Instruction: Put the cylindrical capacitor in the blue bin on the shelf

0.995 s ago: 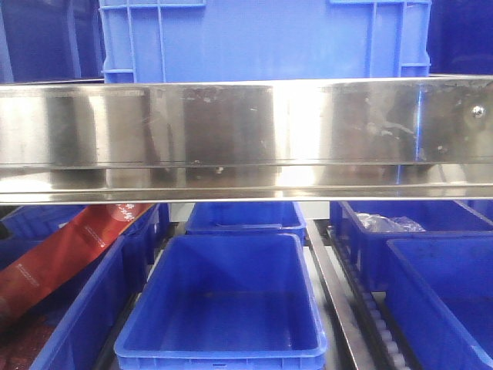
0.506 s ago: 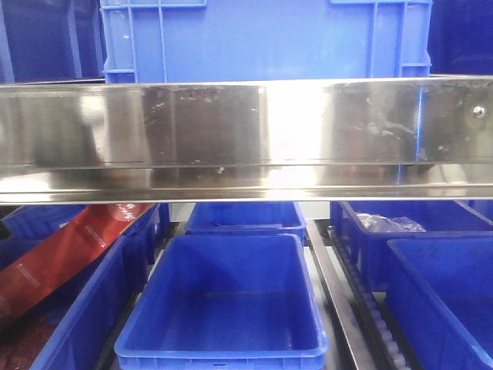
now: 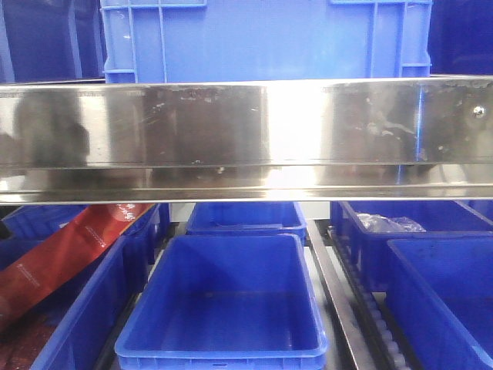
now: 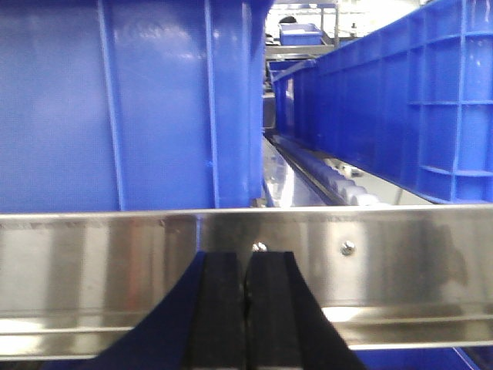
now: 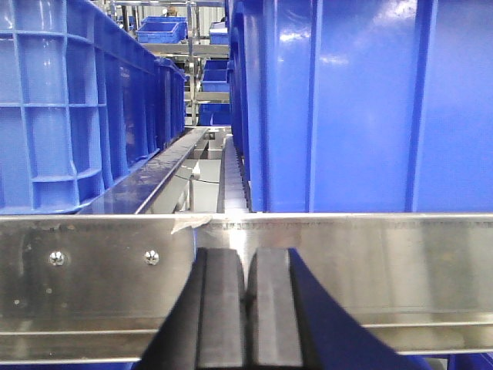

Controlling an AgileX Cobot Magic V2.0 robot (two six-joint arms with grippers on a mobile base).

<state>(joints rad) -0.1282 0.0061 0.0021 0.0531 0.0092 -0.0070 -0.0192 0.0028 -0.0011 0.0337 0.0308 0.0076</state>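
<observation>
Stainless shelf [image 3: 246,139] rail fills most of the front view, with an empty blue bin [image 3: 223,297] sitting below it. Left end effector [image 4: 247,308] and right end effector [image 5: 246,308] both face the rail with fingers pressed together, nothing between them. Capacitor isn't visible in any view (so can't say which way it lies, its axis, or which arm is nearer).

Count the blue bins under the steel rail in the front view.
6 at least: centre front, behind it, two at right, two at left. The rail may hide more.
</observation>
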